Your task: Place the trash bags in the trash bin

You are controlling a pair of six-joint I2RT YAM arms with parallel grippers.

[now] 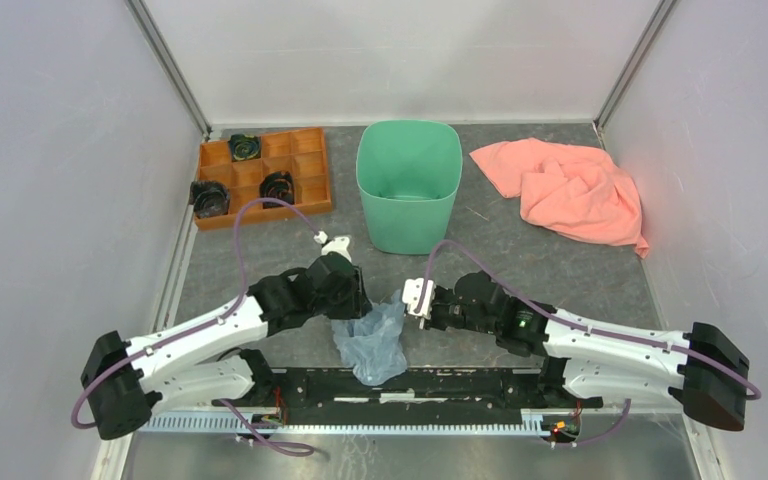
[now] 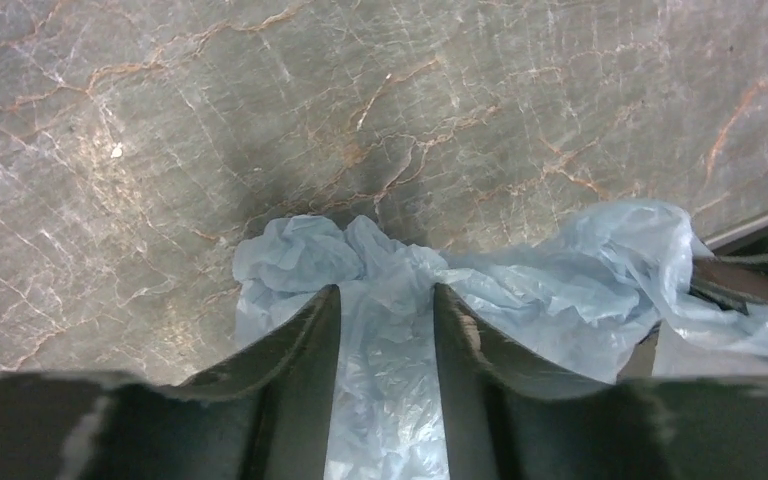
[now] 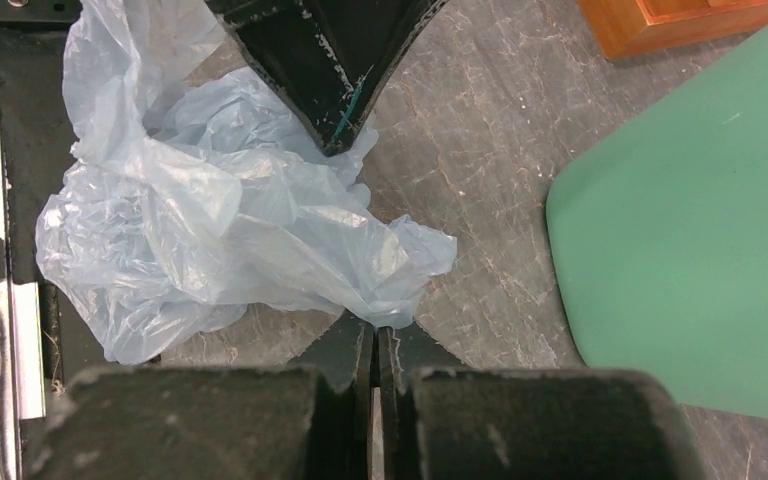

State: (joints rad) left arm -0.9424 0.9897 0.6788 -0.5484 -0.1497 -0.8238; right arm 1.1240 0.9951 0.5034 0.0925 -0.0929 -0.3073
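Note:
The pale blue-grey trash bag (image 1: 370, 345) hangs crumpled between my two arms, near the front rail. My left gripper (image 1: 358, 305) is open. Its fingertips straddle a fold of the bag (image 2: 560, 290) in the left wrist view, its gripper (image 2: 387, 290) pointing down at the table. My right gripper (image 1: 408, 303) is shut and pinches the bag's near corner in the right wrist view (image 3: 375, 325), with the bag (image 3: 210, 220) spreading left. The mint-green trash bin (image 1: 407, 225) stands upright just behind, apart from both grippers, and shows at the right in the right wrist view (image 3: 680, 250).
An orange compartment tray (image 1: 310, 170) with black round parts (image 1: 210, 197) sits at the back left. A salmon-pink cloth (image 1: 570, 185) lies at the back right. A black rail (image 1: 460, 385) runs along the near edge. Walls enclose the sides and back.

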